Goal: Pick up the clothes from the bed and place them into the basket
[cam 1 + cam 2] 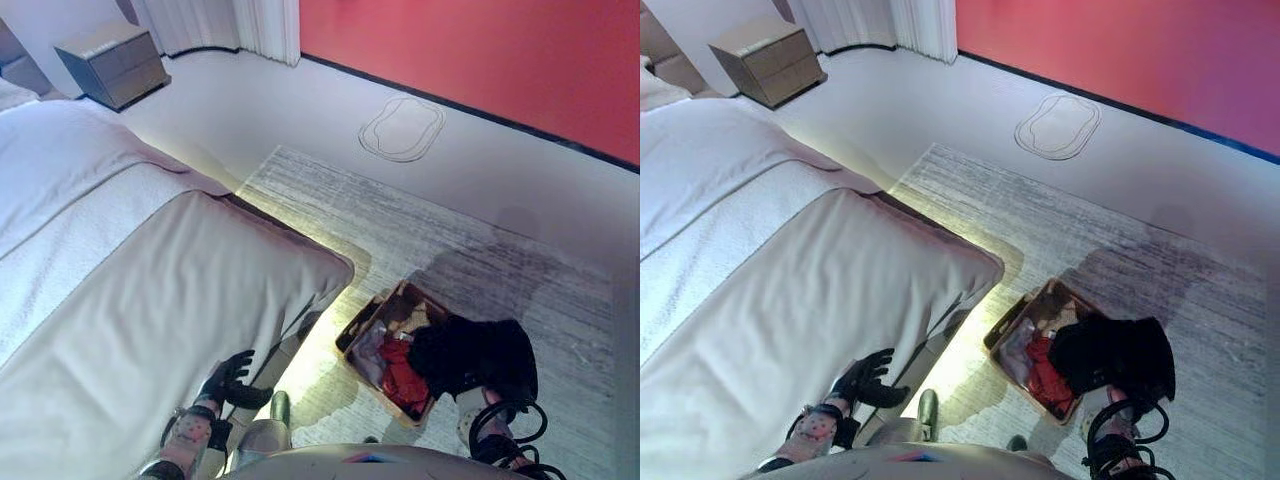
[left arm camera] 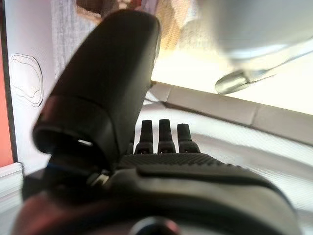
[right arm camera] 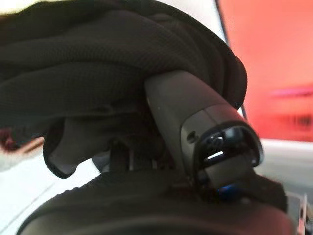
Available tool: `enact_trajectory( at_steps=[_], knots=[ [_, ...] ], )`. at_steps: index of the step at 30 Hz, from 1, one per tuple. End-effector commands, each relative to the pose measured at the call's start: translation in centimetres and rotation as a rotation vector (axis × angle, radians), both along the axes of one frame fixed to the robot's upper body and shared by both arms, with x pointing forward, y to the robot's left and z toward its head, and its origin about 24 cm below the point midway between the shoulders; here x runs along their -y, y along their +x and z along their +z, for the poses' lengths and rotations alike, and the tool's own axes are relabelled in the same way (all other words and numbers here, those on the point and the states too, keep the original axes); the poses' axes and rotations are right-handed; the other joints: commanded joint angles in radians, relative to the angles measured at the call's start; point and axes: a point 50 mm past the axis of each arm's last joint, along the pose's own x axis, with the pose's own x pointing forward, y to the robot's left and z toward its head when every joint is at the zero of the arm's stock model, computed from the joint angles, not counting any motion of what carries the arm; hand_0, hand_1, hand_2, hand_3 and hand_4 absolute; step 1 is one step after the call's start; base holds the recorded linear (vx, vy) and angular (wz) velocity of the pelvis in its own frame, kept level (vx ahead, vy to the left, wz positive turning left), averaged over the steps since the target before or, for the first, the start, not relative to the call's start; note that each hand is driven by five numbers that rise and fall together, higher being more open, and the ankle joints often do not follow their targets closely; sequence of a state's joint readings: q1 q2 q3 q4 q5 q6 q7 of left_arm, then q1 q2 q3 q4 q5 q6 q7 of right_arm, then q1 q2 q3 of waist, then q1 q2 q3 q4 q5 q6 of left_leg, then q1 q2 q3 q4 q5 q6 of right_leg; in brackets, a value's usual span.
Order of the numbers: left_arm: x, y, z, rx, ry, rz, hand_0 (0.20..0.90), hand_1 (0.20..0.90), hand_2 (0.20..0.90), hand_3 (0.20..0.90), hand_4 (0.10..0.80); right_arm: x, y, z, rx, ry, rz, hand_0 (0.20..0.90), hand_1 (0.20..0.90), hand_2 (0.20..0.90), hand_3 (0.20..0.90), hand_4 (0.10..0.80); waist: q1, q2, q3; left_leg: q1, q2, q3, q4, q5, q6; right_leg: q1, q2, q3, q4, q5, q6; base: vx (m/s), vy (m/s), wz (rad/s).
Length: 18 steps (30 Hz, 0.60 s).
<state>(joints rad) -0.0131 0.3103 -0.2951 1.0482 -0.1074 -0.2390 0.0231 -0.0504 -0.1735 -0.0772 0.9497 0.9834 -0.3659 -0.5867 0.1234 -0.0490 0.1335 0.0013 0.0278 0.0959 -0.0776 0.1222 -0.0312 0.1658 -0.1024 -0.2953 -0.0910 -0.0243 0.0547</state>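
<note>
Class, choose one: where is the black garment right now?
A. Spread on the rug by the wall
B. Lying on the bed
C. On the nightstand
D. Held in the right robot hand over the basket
D: the right robot hand grips the black garment above the basket.

Nothing here can be read: no words, labels, numbers or signs show on anything in the room, except small white lettering on the nightstand's top. The bed (image 1: 150,290) cover is plain, the red wall (image 1: 480,50) is bare of any lettering, and the nightstand (image 1: 112,62) at the far left has unmarked drawer fronts. The basket (image 1: 372,318) on the rug (image 1: 480,250) carries no tag that I can make out, and the dark garment (image 1: 475,355) over it shows no print. The outline (image 1: 402,128) on the floor near the wall is only a rounded shape, not a letter or sign.
</note>
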Motion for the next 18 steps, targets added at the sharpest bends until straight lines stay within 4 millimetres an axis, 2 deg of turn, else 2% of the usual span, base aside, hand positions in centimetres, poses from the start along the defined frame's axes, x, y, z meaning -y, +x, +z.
enact_trajectory(
  at_steps=[1,6,13,18],
  knots=[
    [-1.0,1.2,0.6,0.053,0.031,0.021,0.900,0.900,0.900,0.900,0.800,2.4,3.6,3.3,0.203,-0.132,-0.004,0.300,0.300,0.300,0.200,0.100,0.043,0.031,-0.064,0.015,0.018,-0.005,0.042,-0.081,-0.027,-0.025,-0.020,-0.044,0.052,0.027,0.033,0.052,-0.024,0.12],
    [-0.6,0.0,0.1,0.031,0.015,0.039,0.900,0.900,0.900,0.900,0.800,2.8,3.8,3.3,0.178,-0.153,0.034,0.300,0.300,0.300,0.200,0.100,0.035,0.031,-0.073,0.032,0.018,0.006,0.027,-0.082,-0.026,-0.027,-0.013,-0.027,0.042,0.034,0.034,0.015,-0.007,0.05],
    [-0.1,-0.8,-0.2,0.019,0.000,0.010,0.900,0.900,0.900,0.900,0.800,3.4,4.0,3.4,0.146,-0.172,0.097,0.300,0.300,0.300,0.200,0.100,0.046,0.037,-0.069,0.042,0.018,0.014,0.014,-0.083,-0.022,-0.029,-0.016,-0.032,0.041,0.041,0.038,0.000,0.000,0.00],
    [-0.3,-1.7,-0.4,0.000,0.011,-0.015,0.900,0.900,0.900,0.900,0.800,4.6,3.9,3.4,0.114,-0.169,0.133,0.300,0.300,0.300,0.200,0.100,0.054,0.038,-0.076,0.054,0.014,0.004,0.005,-0.086,-0.021,-0.022,-0.016,-0.038,0.038,0.047,0.040,0.026,-0.006,0.07]
  ],
)
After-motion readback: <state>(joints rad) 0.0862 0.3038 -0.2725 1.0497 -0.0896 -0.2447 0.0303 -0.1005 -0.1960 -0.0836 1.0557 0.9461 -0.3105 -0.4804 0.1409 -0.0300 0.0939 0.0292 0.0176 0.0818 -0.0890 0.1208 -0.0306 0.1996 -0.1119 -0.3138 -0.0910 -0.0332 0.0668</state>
